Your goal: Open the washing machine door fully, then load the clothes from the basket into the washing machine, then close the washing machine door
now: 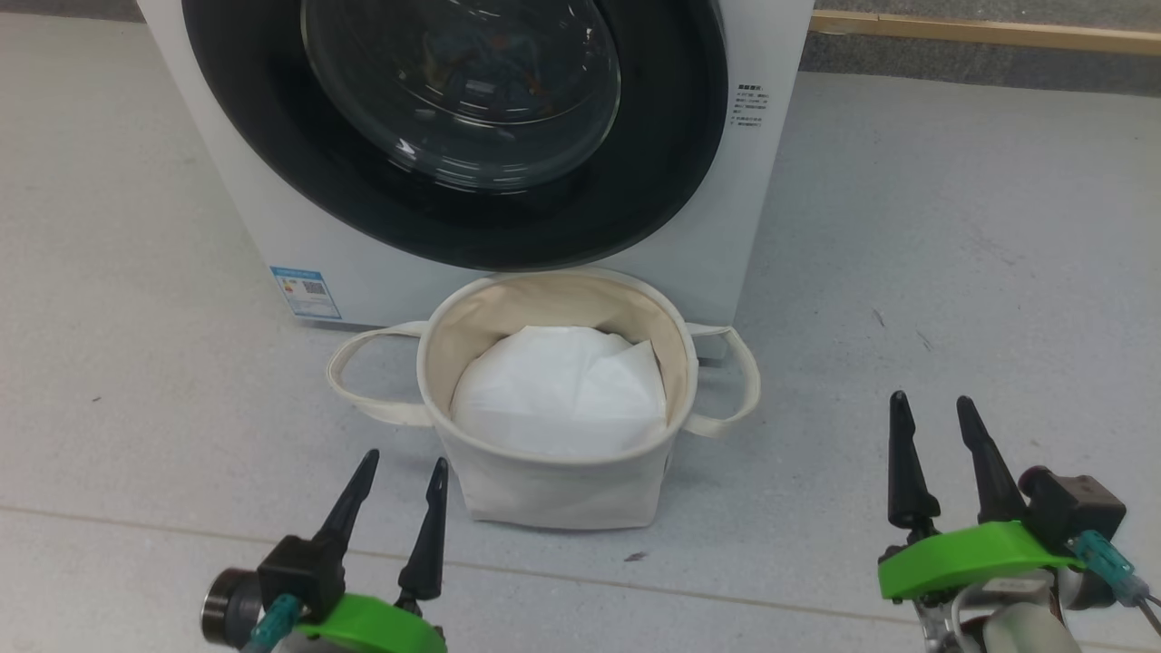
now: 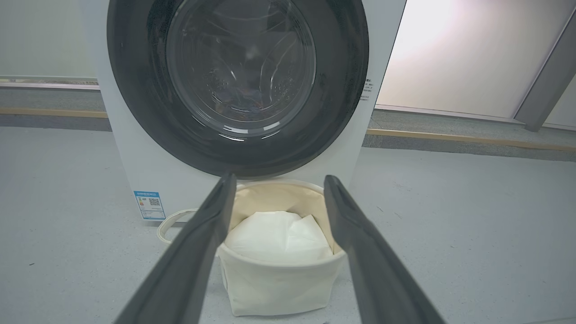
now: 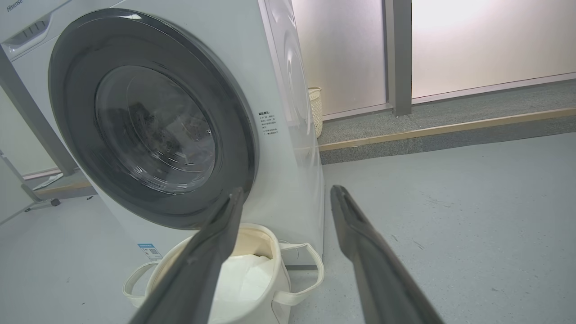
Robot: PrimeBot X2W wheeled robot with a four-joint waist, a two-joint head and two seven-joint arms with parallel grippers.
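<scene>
Shows door (image 1: 236,136) shut on washer (image 1: 762,209), basket (image 1: 553,494) just in front w/ white sheet (image 1: 558,394) inside. Has L gripper (image 1: 406,458) & R gripper (image 1: 931,399) low either side, fingers spread apart.

A: floor status?
B: pale grey speckled floor (image 1: 952,272). white washing machine (image 1: 771,199) stands on it, cream canvas basket (image 1: 553,490) sits just in front.
A: anything loose?
B: one small dark scrap (image 1: 636,556) near the basket's base.
</scene>
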